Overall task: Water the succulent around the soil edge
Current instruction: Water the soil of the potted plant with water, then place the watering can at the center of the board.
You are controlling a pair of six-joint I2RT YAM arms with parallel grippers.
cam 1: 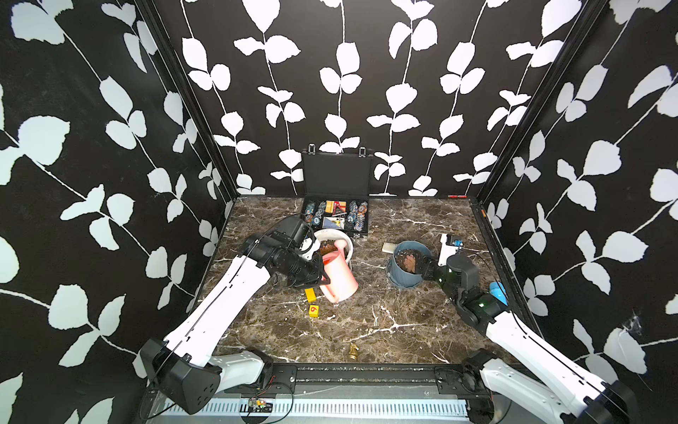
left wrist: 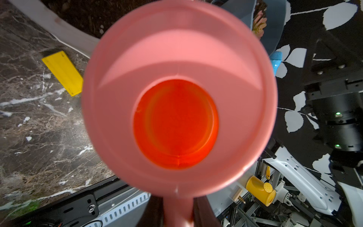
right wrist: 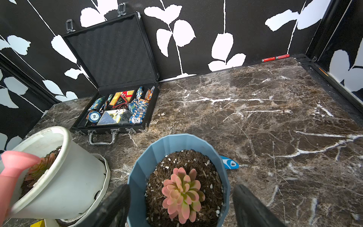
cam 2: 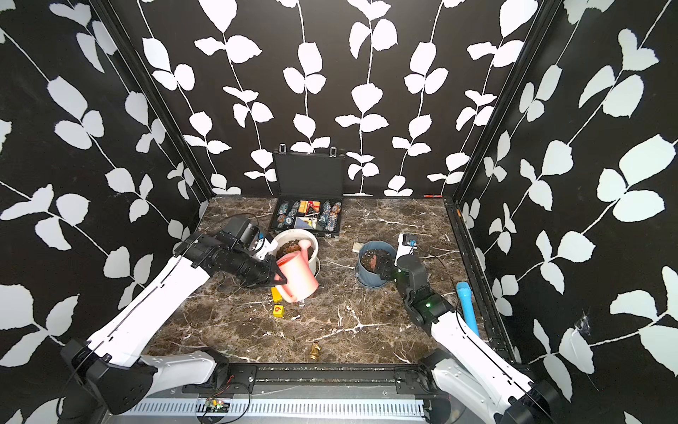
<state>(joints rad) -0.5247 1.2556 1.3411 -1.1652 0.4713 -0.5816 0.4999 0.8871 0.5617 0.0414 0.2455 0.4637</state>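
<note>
We are looking into a booth whose walls are black with white leafy vines, standing around a dark brown marble counter veined in white. Our left end effector is clenching the handle of a pink watering can, which is tilting with its spout over the soil of the white pot, left of the counter's middle. The succulent is sitting in that soil, just beside the spout. Our right end effector is grasping the blue pot, a finger against each side, and a second succulent is growing in it. An open case of poker chips is leaning its lid against the back wall. A yellow block, a yellow die and a brass chess piece are lying on bare marble nearer us.
</note>
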